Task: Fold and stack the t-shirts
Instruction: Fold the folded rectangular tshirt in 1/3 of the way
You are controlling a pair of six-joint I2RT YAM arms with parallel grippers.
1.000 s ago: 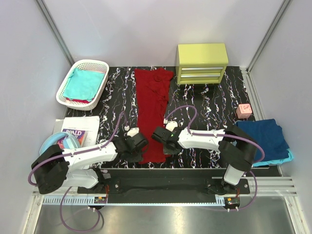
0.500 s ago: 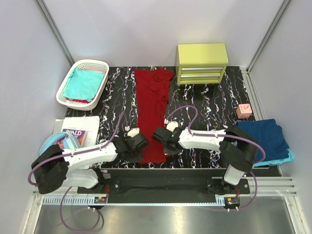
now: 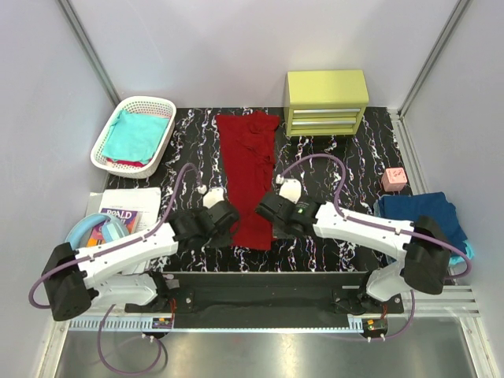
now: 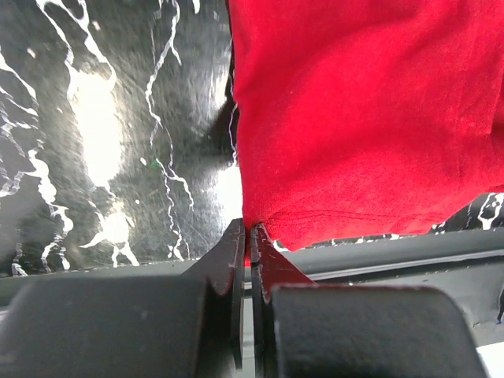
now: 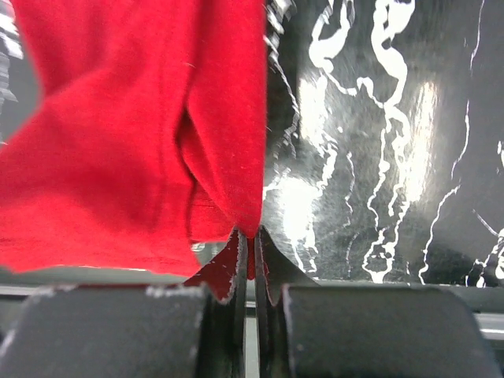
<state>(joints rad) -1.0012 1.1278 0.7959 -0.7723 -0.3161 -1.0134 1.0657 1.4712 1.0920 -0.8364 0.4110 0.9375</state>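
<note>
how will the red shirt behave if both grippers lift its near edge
Likely floppy: the dark red t-shirt bunches into soft folds beside the right gripper, so it should sag between the pinch points. Probably light: it lies thin and flat. The left gripper pinches only a corner, so it might slip.

5 tees (image 3: 250, 177) (2 red), 1 bskt (image 3: 146, 100)
</note>
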